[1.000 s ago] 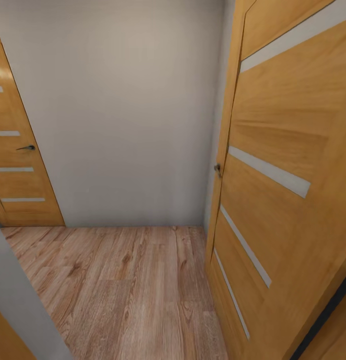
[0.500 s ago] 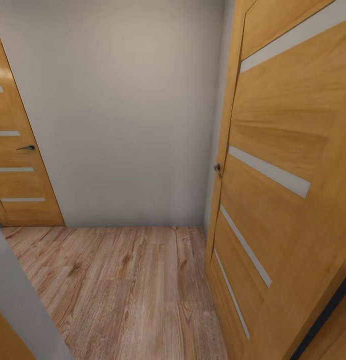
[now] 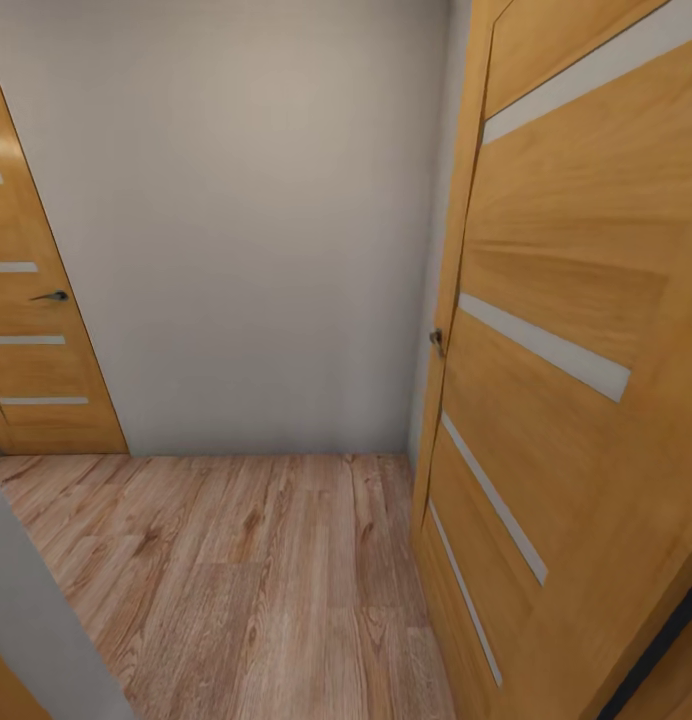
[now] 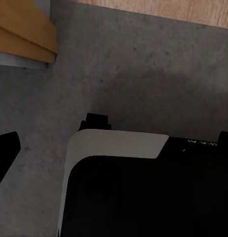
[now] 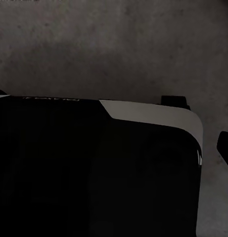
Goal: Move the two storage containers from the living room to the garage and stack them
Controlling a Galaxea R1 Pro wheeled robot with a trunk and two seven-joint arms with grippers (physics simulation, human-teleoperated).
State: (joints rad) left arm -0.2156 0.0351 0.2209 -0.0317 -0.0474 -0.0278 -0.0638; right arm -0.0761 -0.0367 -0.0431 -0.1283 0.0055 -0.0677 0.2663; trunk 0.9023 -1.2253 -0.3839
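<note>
A plain grey wall [image 3: 256, 230] faces the head camera, with light wood plank flooring [image 3: 246, 580] at its foot. An open wooden door [image 3: 576, 400] with pale stripes stands just beside the wall's right end; another door [image 3: 31, 330] stands at its left end. Both wrist views look down past the robot's dark base [image 4: 143, 197] at speckled grey concrete [image 4: 143, 64]. Neither gripper's state can be told, and the containers' place cannot be told.

We see a soft, evenly lit wall [image 3: 266, 220] up front; both wrist views are dim, shadowed, slightly blurry.
</note>
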